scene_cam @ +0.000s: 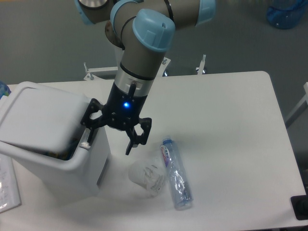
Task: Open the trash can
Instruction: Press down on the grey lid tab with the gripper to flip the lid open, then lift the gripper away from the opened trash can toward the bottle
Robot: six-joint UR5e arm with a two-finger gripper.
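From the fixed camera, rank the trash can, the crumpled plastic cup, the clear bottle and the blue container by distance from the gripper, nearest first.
1. Trash can: at the gripper's left finger, lid edge beside it.
2. Crumpled plastic cup: on the table just below-right of the fingertips.
3. Clear bottle: lying right of the cup.
4. Blue container: off the table, top-right corner.

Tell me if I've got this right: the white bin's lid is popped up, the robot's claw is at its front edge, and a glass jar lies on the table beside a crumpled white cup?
Nearly. What lies there is a clear plastic bottle, not a glass jar, as the camera view shows. The rest holds: the trash can has its lid tilted up, the gripper is at its front edge, and the crumpled white cup lies beside the bottle.
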